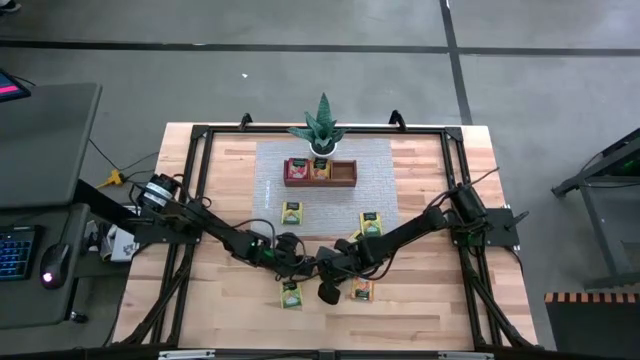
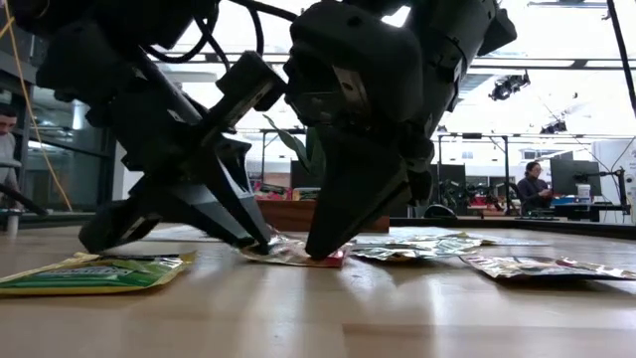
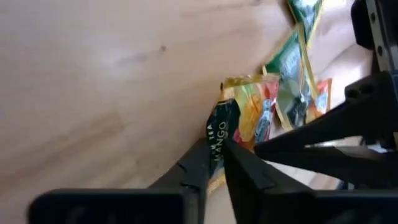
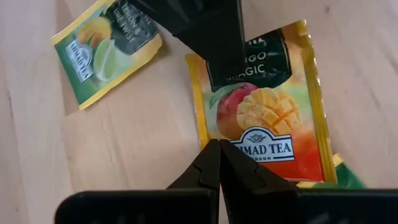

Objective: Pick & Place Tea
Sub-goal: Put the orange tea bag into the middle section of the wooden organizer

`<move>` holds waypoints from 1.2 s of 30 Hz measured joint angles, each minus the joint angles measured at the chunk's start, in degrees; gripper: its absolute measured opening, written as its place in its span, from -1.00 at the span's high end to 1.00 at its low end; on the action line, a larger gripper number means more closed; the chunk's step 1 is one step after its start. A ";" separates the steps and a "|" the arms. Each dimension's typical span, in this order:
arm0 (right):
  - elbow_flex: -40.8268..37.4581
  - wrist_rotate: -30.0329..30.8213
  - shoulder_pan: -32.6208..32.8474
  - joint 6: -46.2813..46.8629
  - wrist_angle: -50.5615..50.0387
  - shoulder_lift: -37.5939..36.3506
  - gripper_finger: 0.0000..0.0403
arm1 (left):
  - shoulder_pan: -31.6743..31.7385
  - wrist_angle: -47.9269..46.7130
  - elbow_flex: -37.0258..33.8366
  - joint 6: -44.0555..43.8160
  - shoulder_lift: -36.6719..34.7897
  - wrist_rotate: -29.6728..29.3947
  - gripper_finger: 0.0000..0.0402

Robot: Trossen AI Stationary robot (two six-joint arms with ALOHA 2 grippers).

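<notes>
An orange-yellow mango tea packet point(image 4: 267, 112) lies flat on the wooden table between both grippers. My left gripper point(image 3: 219, 144) is shut on its dark-labelled end. My right gripper point(image 4: 219, 146), fingers shut, has its tips on the packet near the white brand label. In the low view the left gripper point(image 2: 260, 239) slants down from the left and the right gripper point(image 2: 320, 254) stands beside it. A green lime packet point(image 4: 106, 53) lies flat close by. The brown tray point(image 1: 345, 175) at the back holds a red and an orange packet. My left gripper pinches the mango packet's dark-labelled end point(image 3: 221, 124) between its two fingers, at the packet's edge. The fingers slant down toward it; the packet stays on the table. My right gripper presses its shut fingertips point(image 4: 208, 158) down onto the packet beside the brand label point(image 4: 249, 149), slanting from above. The packet lies flat under them.
More packets lie on the table: two green ones point(image 1: 291, 212) point(image 1: 371, 223) farther back, a green one point(image 1: 291, 293) and an orange one point(image 1: 362, 290) near the front. A potted plant point(image 1: 322, 128) stands behind the tray. A black frame point(image 1: 200, 135) rims the table.
</notes>
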 joint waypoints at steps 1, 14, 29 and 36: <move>0.00 -0.18 0.00 0.10 -0.07 0.00 1.00 | 0.00 1.06 0.01 0.10 0.50 0.82 0.86; 0.00 -1.09 0.20 -0.32 -0.02 -0.24 1.00 | -0.02 2.46 0.15 4.83 1.77 1.70 1.00; 0.00 2.74 0.07 -0.37 -6.66 -10.43 1.00 | 1.92 -4.44 0.05 13.97 -3.36 2.18 1.00; 0.02 8.08 1.20 3.62 -19.50 -20.59 1.00 | 1.92 -11.16 0.05 20.72 -9.12 2.16 1.00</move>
